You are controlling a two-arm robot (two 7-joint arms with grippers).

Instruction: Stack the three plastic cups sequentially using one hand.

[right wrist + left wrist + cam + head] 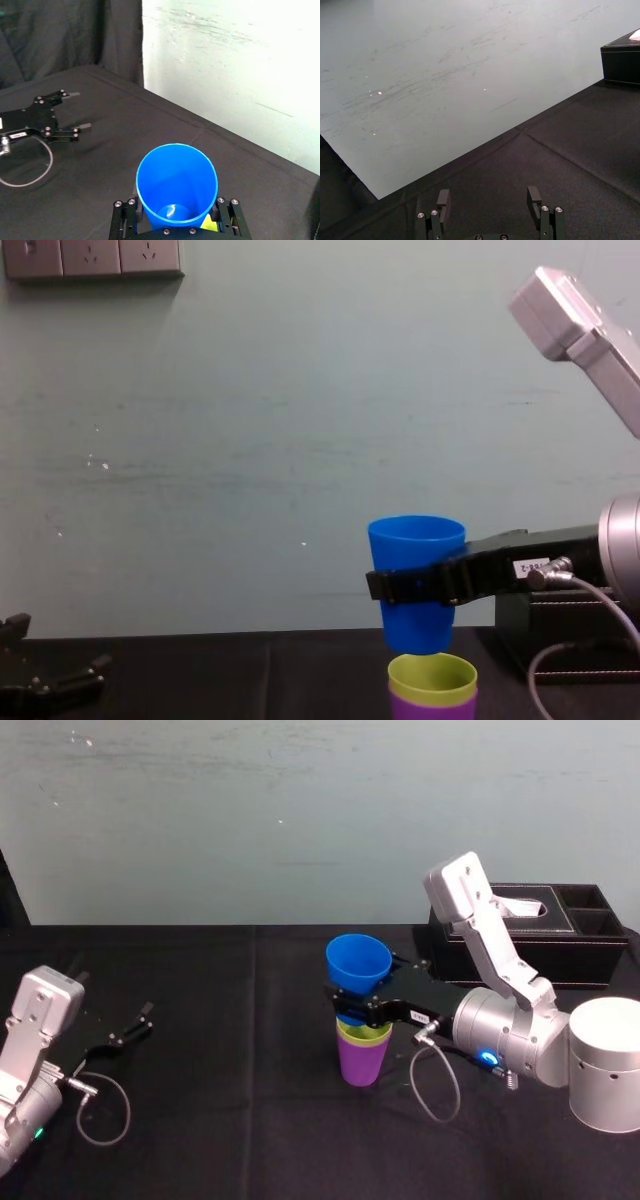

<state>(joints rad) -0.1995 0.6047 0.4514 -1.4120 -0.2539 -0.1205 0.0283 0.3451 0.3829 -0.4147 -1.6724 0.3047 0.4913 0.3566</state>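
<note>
The purple cup (pixel 364 1065) stands upright mid-table with the yellow-green cup (pixel 366 1033) nested inside it; both also show low in the chest view, yellow-green cup (pixel 432 676) over purple cup (pixel 432 708). Directly above them my right gripper (pixel 352 1006) is shut on the blue cup (pixel 357 960), gripping its lower half from both sides. The blue cup (pixel 416 558) is upright, its base right at the yellow-green cup's mouth. The right wrist view looks down into the blue cup (pixel 175 187). My left gripper (pixel 135 1025) rests open and parked at the table's left.
A black tissue box (pixel 540 935) sits at the back right, behind my right arm. The table is covered in black cloth (pixel 230 1120), with a pale wall behind it. A loose cable loops beside my left arm (pixel 100 1105).
</note>
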